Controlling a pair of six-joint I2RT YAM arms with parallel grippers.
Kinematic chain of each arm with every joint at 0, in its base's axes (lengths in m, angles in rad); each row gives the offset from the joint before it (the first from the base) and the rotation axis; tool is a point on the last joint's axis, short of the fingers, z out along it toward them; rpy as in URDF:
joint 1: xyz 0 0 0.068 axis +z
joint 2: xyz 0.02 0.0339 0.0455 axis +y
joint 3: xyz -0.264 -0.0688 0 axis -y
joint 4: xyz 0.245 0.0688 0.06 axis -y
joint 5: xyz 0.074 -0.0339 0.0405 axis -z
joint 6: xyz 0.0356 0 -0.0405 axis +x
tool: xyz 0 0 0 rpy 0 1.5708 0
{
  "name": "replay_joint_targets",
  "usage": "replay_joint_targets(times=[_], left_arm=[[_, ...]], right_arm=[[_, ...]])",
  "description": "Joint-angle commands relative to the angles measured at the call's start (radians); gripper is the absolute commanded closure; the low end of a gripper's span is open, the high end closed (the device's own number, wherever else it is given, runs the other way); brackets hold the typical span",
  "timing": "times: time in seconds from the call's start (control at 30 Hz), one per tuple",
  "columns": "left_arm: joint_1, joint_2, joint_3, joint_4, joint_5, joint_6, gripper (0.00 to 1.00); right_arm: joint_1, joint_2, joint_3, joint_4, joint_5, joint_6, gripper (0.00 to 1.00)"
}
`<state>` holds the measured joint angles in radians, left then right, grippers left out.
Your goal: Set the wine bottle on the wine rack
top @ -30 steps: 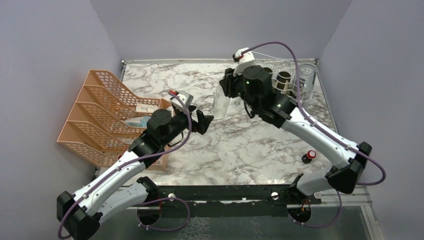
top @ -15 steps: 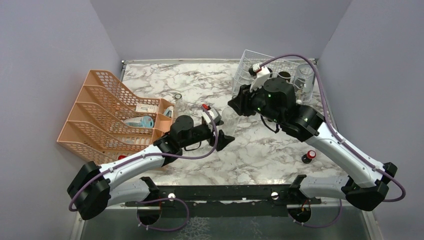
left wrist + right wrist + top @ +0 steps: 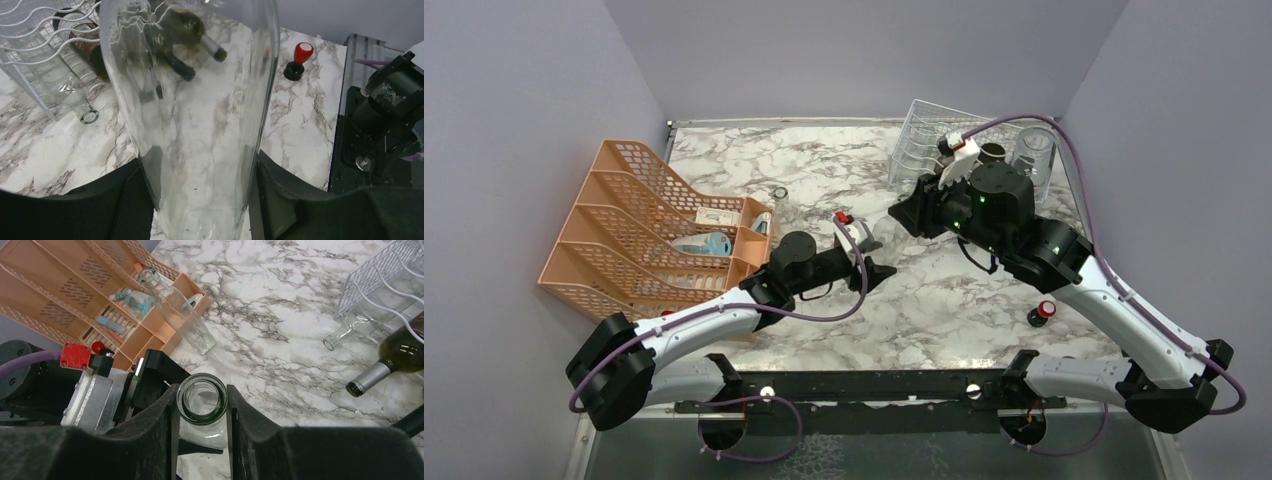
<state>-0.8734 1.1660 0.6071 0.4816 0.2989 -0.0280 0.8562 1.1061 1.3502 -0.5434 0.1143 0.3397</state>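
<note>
A clear glass wine bottle (image 3: pixel 195 100) stands between both grippers near the table's middle (image 3: pixel 876 243). My left gripper (image 3: pixel 200 192) is shut on its lower body, with a black pad on each side. My right gripper (image 3: pixel 202 407) is shut on its neck, just under the open mouth (image 3: pixel 202 399). In the top view the left gripper (image 3: pixel 879 272) reaches in from the left and the right gripper (image 3: pixel 916 214) comes in from the front right. The silvery-white wire wine rack (image 3: pixel 921 140) stands at the back right, also in the wrist views (image 3: pixel 30 30) (image 3: pixel 380 275).
A dark bottle (image 3: pixel 400 357) and a clear bottle (image 3: pixel 350 332) lie in the rack's lower cradles. An orange mesh organizer (image 3: pixel 634 230) on the left has another clear bottle (image 3: pixel 175 315) standing beside it. A small red-capped thing (image 3: pixel 1045 312) sits front right, and a glass jar (image 3: pixel 1034 155) stands back right.
The right arm carried the bottle from near the rack toward the table's middle. The left arm swung right to meet it, and its jaws closed on the bottle's body.
</note>
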Motion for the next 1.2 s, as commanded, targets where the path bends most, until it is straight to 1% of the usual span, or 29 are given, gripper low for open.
replay_joint_targets(times=[0.0,0.03,0.07,0.1,0.17,0.27,0.37,0.5,0.57,0.7,0.87,0.97,1.07,1.17], left_arm=[[-0.009,0.011,-0.003,0.030,-0.008,0.025,0.91],[-0.009,0.009,0.006,0.030,-0.014,0.036,1.00],[-0.009,0.009,0.014,0.031,-0.021,0.050,1.00],[-0.009,0.010,0.024,0.030,-0.022,0.070,1.00],[-0.009,0.012,0.042,0.030,-0.014,0.136,1.00],[-0.009,0.016,0.060,0.029,0.001,0.282,1.00],[-0.011,0.018,0.076,0.029,0.028,0.469,1.00],[-0.015,0.018,0.080,0.029,0.103,0.806,1.00],[-0.017,0.024,0.091,0.029,0.110,0.970,1.00],[-0.019,0.051,0.131,0.029,0.103,1.203,1.00],[-0.030,0.088,0.189,0.029,0.085,1.425,1.00],[-0.038,0.105,0.206,0.030,0.061,1.519,1.00],[-0.046,0.114,0.213,0.029,0.036,1.578,1.00],[-0.054,0.113,0.213,0.031,0.029,1.598,1.00]], right_arm=[[0.006,-0.049,-0.009,0.023,0.001,0.015,0.76],[0.006,-0.054,-0.019,0.015,0.015,0.013,0.68],[0.006,-0.064,-0.033,0.011,0.026,0.009,0.57],[0.006,-0.076,-0.047,0.011,0.037,0.006,0.49],[0.006,-0.104,-0.069,0.011,0.047,-0.005,0.41],[0.006,-0.148,-0.075,-0.007,0.068,-0.016,0.34],[0.006,-0.191,-0.061,-0.038,0.082,-0.028,0.30],[0.006,-0.237,-0.033,-0.084,0.074,-0.047,0.27],[0.006,-0.242,-0.016,-0.114,0.064,-0.058,0.26],[0.005,-0.217,0.018,-0.183,0.044,-0.076,0.24],[0.006,-0.153,0.025,-0.251,-0.007,-0.086,0.21],[0.006,-0.125,0.008,-0.267,-0.022,-0.076,0.21],[0.006,-0.115,-0.025,-0.258,-0.030,-0.064,0.20],[0.006,-0.107,-0.052,-0.251,-0.022,-0.051,0.20]])
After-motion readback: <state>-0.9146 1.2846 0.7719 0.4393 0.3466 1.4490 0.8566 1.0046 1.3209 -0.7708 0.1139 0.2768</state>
